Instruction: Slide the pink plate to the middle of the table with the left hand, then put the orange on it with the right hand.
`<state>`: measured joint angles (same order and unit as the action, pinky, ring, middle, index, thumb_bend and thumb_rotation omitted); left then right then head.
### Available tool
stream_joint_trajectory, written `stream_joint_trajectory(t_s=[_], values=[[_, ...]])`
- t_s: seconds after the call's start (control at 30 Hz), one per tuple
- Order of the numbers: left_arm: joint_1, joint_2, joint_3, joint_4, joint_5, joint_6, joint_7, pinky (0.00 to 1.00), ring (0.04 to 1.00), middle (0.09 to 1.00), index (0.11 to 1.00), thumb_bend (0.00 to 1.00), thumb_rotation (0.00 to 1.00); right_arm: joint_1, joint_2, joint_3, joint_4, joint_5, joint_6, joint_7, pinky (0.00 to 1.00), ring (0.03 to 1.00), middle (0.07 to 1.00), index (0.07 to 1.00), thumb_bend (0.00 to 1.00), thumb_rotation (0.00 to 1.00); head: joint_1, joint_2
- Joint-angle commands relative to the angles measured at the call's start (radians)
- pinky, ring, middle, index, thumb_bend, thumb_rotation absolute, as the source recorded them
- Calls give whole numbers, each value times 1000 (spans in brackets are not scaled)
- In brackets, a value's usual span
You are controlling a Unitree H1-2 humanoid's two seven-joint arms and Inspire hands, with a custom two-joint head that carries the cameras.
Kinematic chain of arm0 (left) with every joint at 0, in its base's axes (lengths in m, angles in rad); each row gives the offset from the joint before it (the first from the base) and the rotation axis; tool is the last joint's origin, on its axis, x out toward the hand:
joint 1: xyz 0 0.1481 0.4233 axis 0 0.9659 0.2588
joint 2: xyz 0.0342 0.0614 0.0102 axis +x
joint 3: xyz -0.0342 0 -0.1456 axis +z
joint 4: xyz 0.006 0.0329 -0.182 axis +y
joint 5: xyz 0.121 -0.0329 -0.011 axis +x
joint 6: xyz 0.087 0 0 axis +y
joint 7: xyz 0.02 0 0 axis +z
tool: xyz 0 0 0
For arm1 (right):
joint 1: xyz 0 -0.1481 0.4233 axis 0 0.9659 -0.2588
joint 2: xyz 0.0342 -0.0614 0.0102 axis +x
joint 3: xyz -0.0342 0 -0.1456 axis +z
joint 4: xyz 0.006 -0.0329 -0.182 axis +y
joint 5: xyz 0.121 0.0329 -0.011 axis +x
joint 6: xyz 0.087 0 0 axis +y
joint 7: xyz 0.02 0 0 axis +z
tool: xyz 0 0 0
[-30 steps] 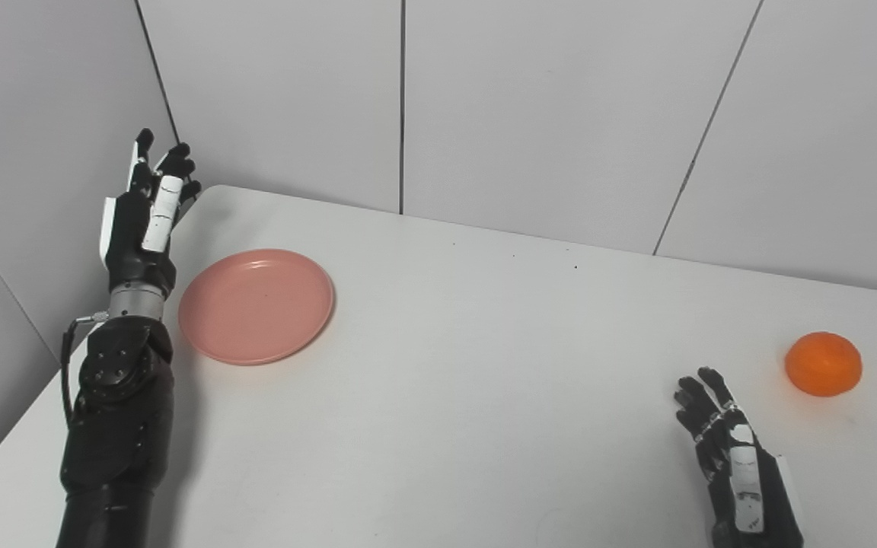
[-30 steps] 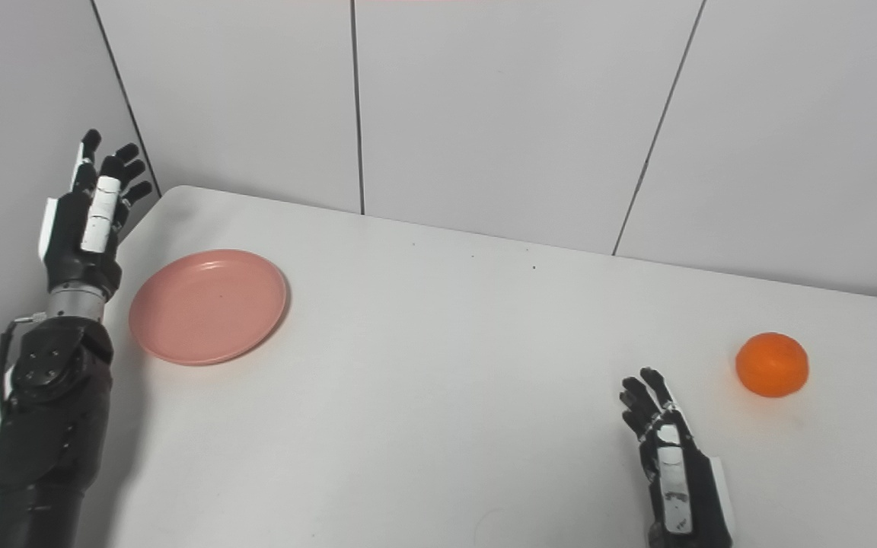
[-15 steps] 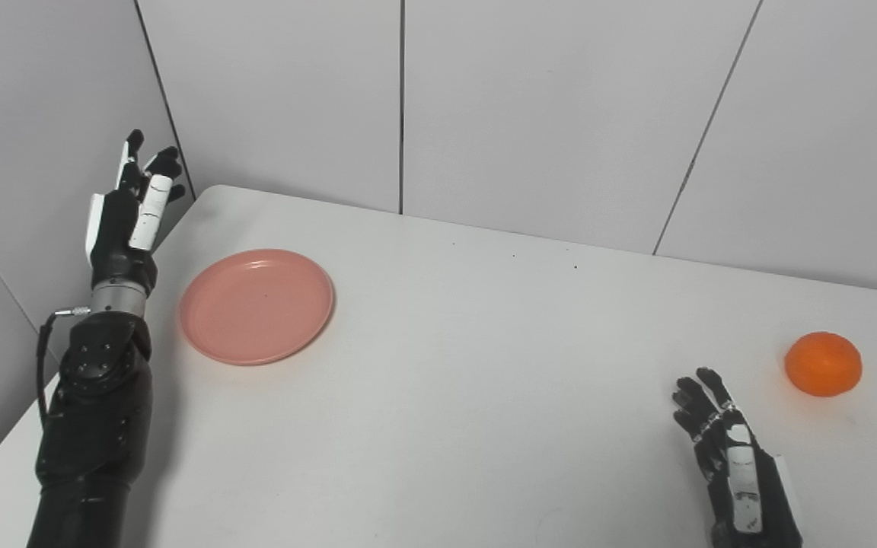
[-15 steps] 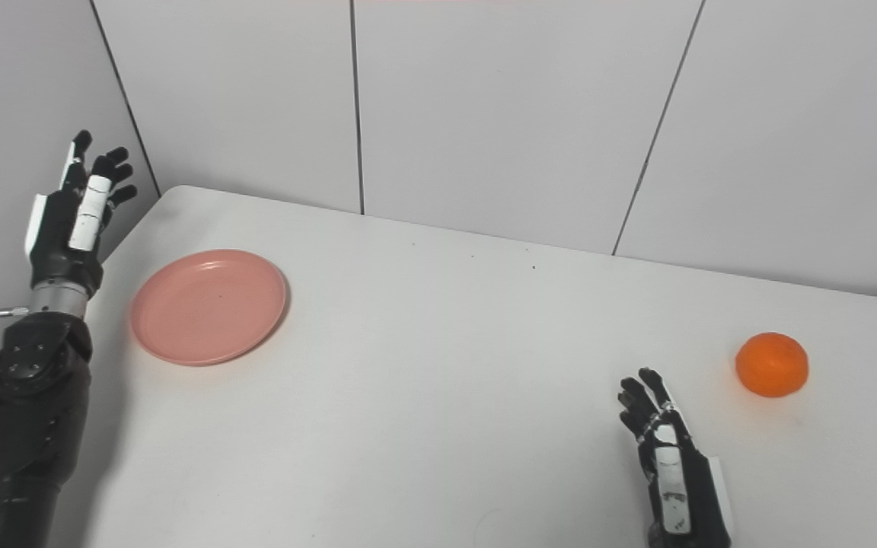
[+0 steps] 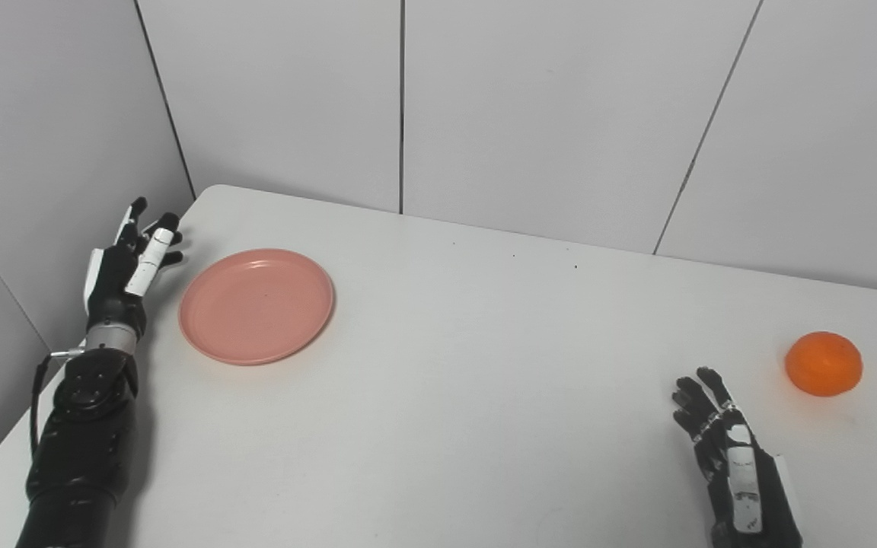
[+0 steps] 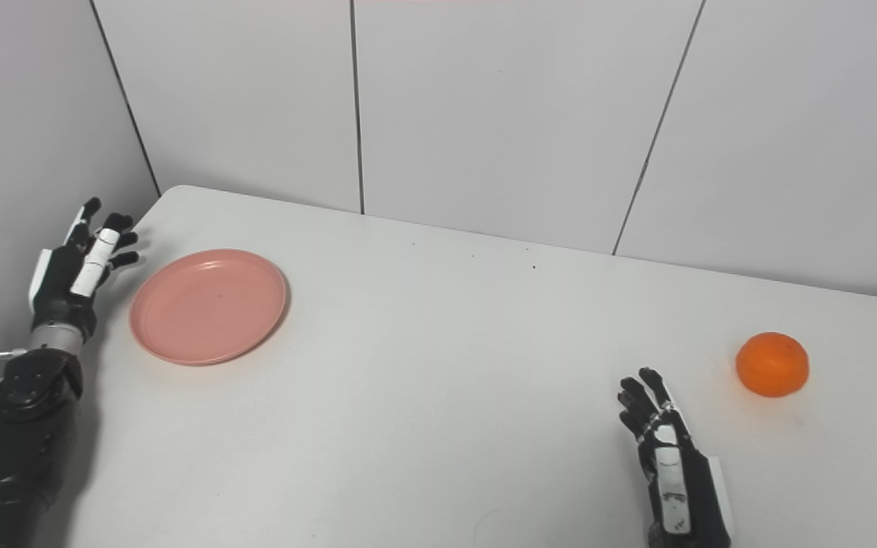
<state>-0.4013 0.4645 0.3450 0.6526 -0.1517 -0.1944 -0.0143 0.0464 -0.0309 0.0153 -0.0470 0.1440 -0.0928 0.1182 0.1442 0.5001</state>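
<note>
Nothing done yet, I judge. Pink plate (image 5: 256, 306) sits far left, short of table (image 5: 484, 396) middle. My left hand (image 5: 125, 266) beside it, fingers spread, empty. Orange (image 5: 823, 363) far right, untouched; right hand (image 5: 735, 464) near it, spread, empty.

There is one pink plate (image 5: 256, 306) and one orange (image 5: 823, 363), both on a single white worktop (image 5: 484, 380). Two hands are in view: one left hand (image 5: 125, 266) and one right hand (image 5: 735, 464).
</note>
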Motion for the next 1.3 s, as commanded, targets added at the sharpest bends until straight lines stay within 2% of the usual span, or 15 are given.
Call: stream_joint_trajectory(t_s=[0.0, 0.17, 0.37, 0.47, 0.63, 0.67, 0.87, 0.93, 1.03, 1.17, 1.27], values=[[-75, 54, -6, 46, -4, -106, -23, 767, 818, 845, 968, 939, 746, 90, 16, 9, 91, 3, 13, 1, 905, 884, 869, 902, 869, 939, -1, 2], [-112, 66, -17, 187, -18, -168, -60, 827, 840, 865, 970, 979, 740, 91, 20, 9, 88, -2, 12, 1, 900, 881, 866, 902, 866, 935, -8, 4], [-149, 76, -32, 304, -28, -229, -91, 749, 840, 862, 977, 885, 741, 92, 23, 11, 85, -8, 10, -2, 883, 870, 857, 903, 864, 938, -11, 5], [-167, 83, -38, 366, -28, -258, -97, 733, 838, 858, 978, 900, 744, 93, 25, 12, 84, -7, 11, -2, 879, 868, 853, 902, 860, 938, -12, 6], [-184, 87, -34, 413, -52, -265, -117, 757, 840, 852, 974, 907, 723, 93, 25, 15, 82, -14, 14, -3, 878, 867, 855, 906, 865, 943, -14, 7], [-186, 88, -35, 419, -54, -267, -118, 727, 827, 838, 969, 922, 723, 93, 25, 15, 82, -15, 13, -3, 876, 866, 855, 906, 862, 944, -14, 7], [-172, 77, -35, 381, -74, -271, -148, 692, 818, 801, 962, 927, 739, 92, 26, 15, 83, -19, 15, -5, 866, 860, 850, 901, 862, 940, -17, 7], [-160, 70, -41, 344, -70, -270, -147, 718, 823, 807, 951, 927, 741, 91, 27, 16, 84, -21, 15, -6, 861, 858, 849, 900, 862, 943, -19, 7], [-149, 63, -50, 311, -70, -263, -151, 718, 829, 827, 945, 958, 757, 90, 29, 16, 84, -19, 20, -7, 861, 861, 852, 898, 873, 934, -19, 8], [-129, 46, -47, 279, -88, -225, -156, 717, 829, 851, 950, 979, 728, 90, 31, 18, 87, -24, 16, -11, 848, 851, 844, 892, 886, 931, -24, 9], [-109, 36, -54, 243, -87, -219, -167, 708, 827, 868, 952, 968, 745, 90, 31, 20, 86, -27, 18, -12, 847, 852, 845, 894, 873, 935, -26, 9]])
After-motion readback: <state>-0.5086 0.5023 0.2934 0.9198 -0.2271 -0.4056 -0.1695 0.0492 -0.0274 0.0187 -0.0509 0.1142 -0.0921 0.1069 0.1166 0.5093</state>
